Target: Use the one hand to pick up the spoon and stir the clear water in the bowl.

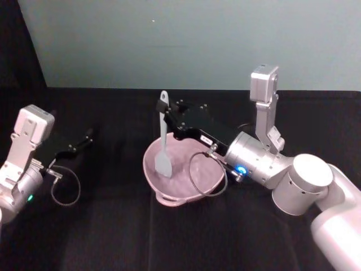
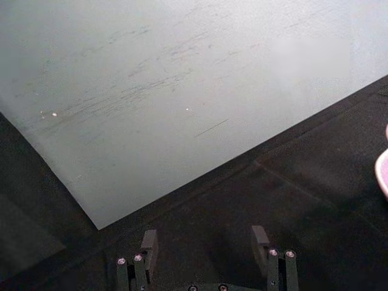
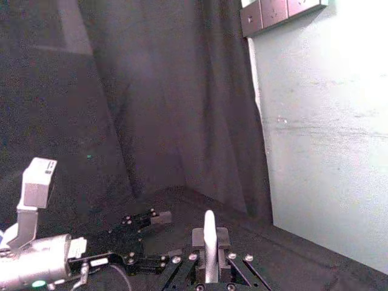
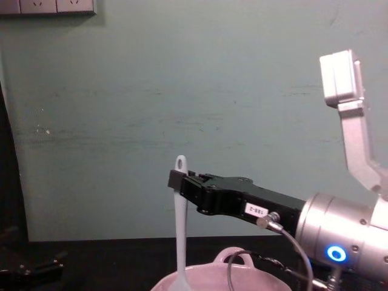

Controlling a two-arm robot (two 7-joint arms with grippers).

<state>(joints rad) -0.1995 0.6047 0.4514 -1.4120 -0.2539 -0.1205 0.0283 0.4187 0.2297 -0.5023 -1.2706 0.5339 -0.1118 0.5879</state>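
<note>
**A:** What is closest to the robot?

**B:** The pink bowl [image 1: 148, 169] [image 4: 206, 276]. It stands on the black worktop [image 1: 169, 243], about in the middle, and it has a small loop on the rim that faces the robot.

**A:** And where is the spoon?

**B:** The spoon [image 1: 163, 141] [image 4: 180, 242] [image 3: 210, 242] stands almost upright. Its broad head is down inside the bowl, on the left part. I cannot tell if the head touches the bottom. The end with the hole points up.

**A:** Who holds it?

**B:** The right tool [image 1: 164, 113] [image 4: 180, 185] [image 3: 210, 239]. It reaches in from the right, over the far rim of the bowl, and it is clenched on the handle just under the hole.

**A:** What about the other arm?

**B:** The left tool [image 1: 87, 135] [image 2: 205, 242] is low over the worktop at the left, well apart from the bowl. Its fingers stand apart and grasp nothing.

**A:** And farther back?

**B:** A pale green wall [image 1: 197, 45] behind the worktop.
</note>
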